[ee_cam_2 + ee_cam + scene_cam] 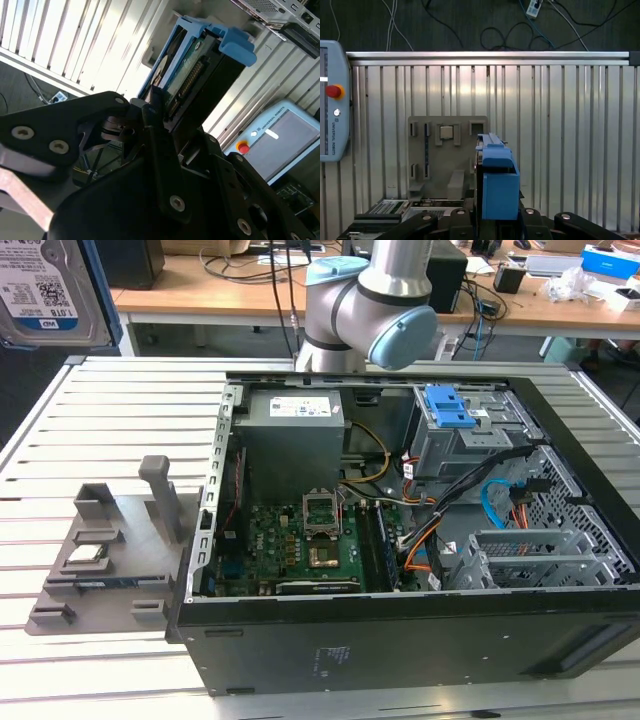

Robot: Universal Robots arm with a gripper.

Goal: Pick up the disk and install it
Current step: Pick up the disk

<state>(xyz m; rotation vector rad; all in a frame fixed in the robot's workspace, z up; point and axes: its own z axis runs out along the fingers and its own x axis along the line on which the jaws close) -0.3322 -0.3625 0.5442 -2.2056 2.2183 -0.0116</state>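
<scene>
Disk [192, 70] firmly in the grip of the pincer [171, 126]

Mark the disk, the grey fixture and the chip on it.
the disk [499, 195]: first wrist view, on its blue carrier bracket.
the grey fixture [445, 160]: first wrist view, on a bare part of its plate.
the chip [446, 132]: first wrist view, on its silver top.
</scene>
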